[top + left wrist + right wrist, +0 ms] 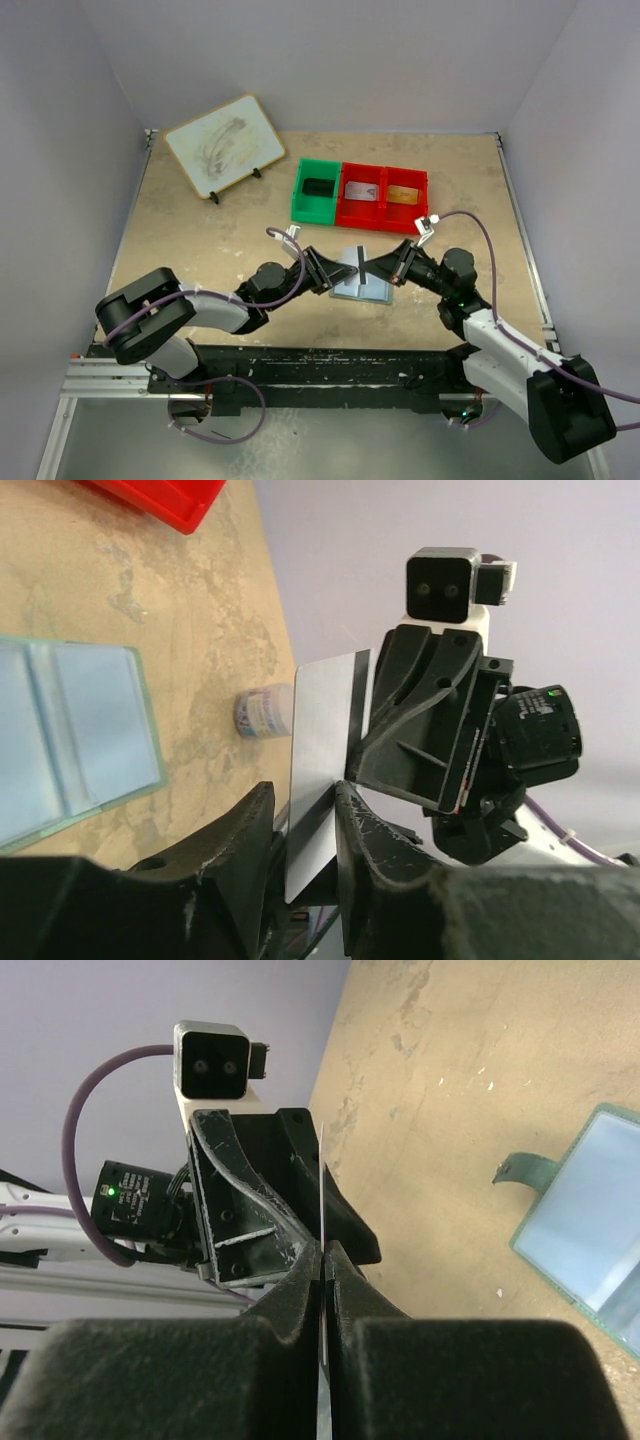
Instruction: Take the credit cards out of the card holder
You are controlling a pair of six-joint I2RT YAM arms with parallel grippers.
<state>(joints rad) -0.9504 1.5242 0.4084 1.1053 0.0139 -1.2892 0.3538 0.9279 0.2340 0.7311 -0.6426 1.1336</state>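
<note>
Even diffuse light, soft shadows, sharp focus.

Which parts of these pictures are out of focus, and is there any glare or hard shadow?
Top external view: soft, even light, only faint shadows on the table, the card holder fairly sharp. Left wrist view: the left fingers are near, dark and blurred; the card is pale, without glare. Right wrist view: the right fingers are blurred too, the table behind is sharper.

The bench [200, 250] is looking matt and mottled like stone. The card [325, 720] is showing smooth grey plastic, the card holder [90, 720] a soft sheen, the left gripper [305, 805] scuffed black plastic.
</note>
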